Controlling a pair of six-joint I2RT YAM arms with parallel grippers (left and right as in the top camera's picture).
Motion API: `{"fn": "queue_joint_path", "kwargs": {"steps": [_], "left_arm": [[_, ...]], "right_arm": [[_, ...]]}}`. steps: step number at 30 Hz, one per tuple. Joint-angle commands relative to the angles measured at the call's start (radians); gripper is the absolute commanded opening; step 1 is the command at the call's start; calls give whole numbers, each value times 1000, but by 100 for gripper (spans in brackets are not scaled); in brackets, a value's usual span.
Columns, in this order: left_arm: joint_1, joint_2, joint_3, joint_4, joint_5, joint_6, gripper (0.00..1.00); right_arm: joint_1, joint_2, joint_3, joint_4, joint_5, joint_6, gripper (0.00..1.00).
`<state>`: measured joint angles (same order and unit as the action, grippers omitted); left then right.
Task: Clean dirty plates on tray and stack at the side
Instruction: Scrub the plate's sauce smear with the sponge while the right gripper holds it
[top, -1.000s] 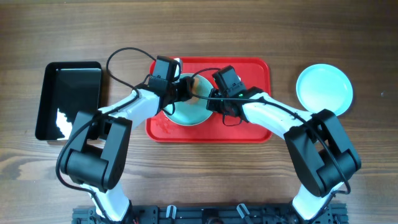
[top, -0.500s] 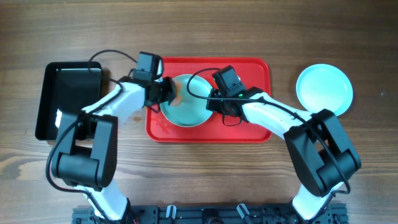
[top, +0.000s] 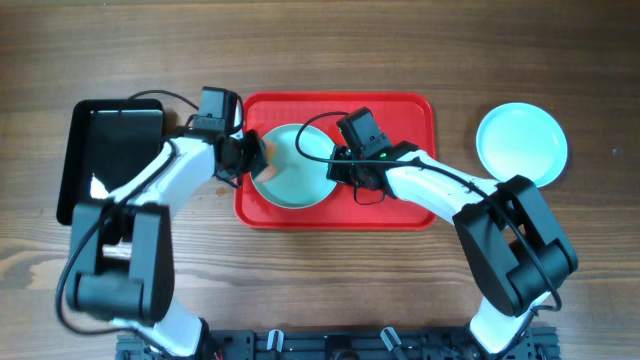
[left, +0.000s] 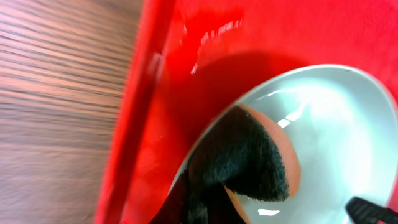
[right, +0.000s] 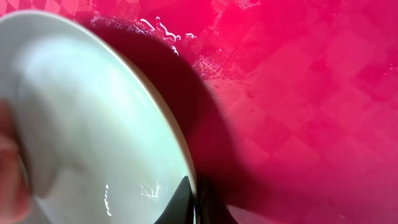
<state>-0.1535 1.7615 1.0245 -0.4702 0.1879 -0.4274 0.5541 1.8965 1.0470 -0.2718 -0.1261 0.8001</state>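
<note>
Your plate sits in the left half of the tray, close to its left rim; bare tray lies to the right. It's round, no long axis, right edge raised. Your right gripper pinches that edge; left gripper clamps an orange sponge against it.

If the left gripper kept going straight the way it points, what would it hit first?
The plate the right gripper holds: the left gripper points across its rim, and its sponge seems to touch it.
</note>
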Motion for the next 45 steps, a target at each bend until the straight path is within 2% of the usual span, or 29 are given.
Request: {"fn": "queue_joint_path", "kwargs": {"steps": [1, 8, 15, 22, 29, 36, 39, 45], "left_arm": [[44, -131, -9, 1, -141, 5, 4], [38, -232, -9, 1, -115, 24, 4], [-29, -214, -9, 0, 40, 22, 4], [-154, -154, -10, 14, 39, -21, 4], [-190, -33, -10, 46, 27, -56, 4], [-190, 25, -11, 8, -138, -43, 4], [-190, 34, -11, -4, -203, 33, 4], [-190, 77, -11, -28, -317, 90, 4]], "right_arm": [[-25, 64, -56, -47, 110, 12, 4], [-25, 64, -56, -47, 110, 12, 4], [-25, 64, -56, -46, 110, 12, 4], [-25, 64, -56, -46, 110, 12, 4], [-25, 64, -56, -50, 110, 12, 4], [-25, 64, -56, -50, 110, 12, 4], [-25, 64, -56, -50, 110, 12, 4], [-25, 64, -56, -50, 110, 12, 4]]}}
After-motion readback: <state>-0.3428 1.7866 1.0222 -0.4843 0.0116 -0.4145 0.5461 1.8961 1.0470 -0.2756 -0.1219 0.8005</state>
